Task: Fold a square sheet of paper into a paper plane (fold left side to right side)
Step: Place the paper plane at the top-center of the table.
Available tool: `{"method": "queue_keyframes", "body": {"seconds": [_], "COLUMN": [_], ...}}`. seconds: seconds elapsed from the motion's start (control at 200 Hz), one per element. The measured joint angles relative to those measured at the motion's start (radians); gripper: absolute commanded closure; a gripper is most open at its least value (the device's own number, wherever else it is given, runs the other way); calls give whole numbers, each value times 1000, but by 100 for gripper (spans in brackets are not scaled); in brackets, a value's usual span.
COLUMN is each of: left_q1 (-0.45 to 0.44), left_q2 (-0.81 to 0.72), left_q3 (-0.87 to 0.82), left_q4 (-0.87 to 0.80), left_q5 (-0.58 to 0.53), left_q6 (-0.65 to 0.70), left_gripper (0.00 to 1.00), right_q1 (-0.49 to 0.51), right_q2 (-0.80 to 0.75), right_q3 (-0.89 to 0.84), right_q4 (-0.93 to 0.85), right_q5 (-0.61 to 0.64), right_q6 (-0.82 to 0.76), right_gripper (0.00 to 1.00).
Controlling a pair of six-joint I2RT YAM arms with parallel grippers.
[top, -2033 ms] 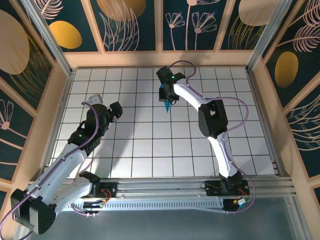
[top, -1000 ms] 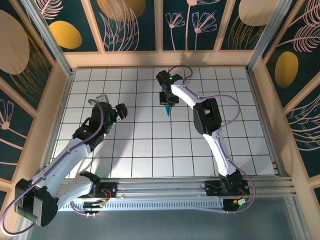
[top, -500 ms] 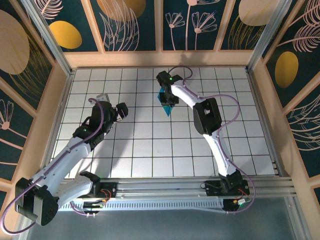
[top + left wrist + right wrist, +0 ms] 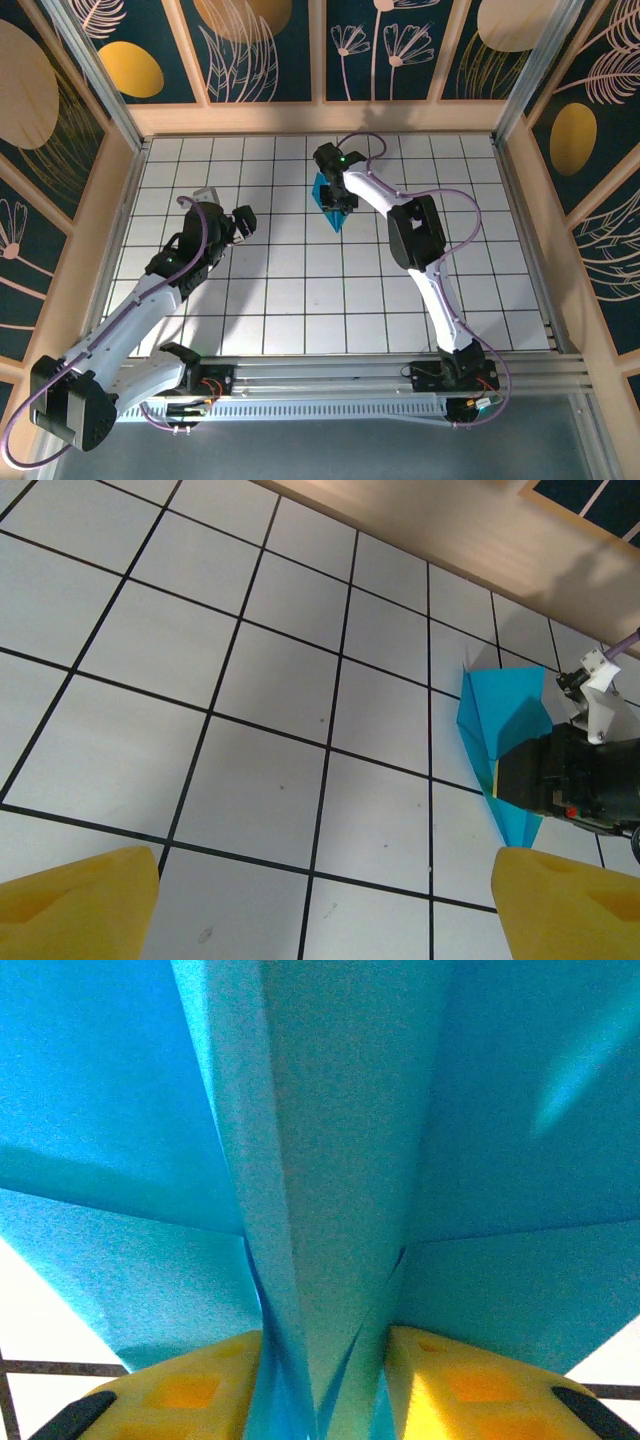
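Paper plane (image 4: 330,205) near table's (image 4: 300,300) far edge, centre; long axis far-to-near, nose toward near edge. Right gripper (image 4: 322,1395) straddles its keel, fingers (image 4: 470,1385) part-spread; pinching or not, cannot tell. Left gripper (image 4: 320,910) wide open, well apart leftward.

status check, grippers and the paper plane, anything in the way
Left gripper open, apart from the paper plane. Right gripper straddles its centre fold, grip unclear. Plane down on the table, wings spread. Nothing blocking.
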Motion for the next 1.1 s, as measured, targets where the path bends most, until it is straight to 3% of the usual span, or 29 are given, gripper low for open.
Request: {"method": "queue_keyframes", "body": {"seconds": [1.101], "left_q1": [0], "left_q2": [18], "left_q3": [14], "left_q4": [-6], "left_q5": [2], "left_q6": [-1], "left_gripper": [13], "right_q1": [2], "right_q2": [-74], "right_q3": [-25], "right_q4": [-3], "right_q5": [27], "right_q6": [26], "right_gripper": [61]}}
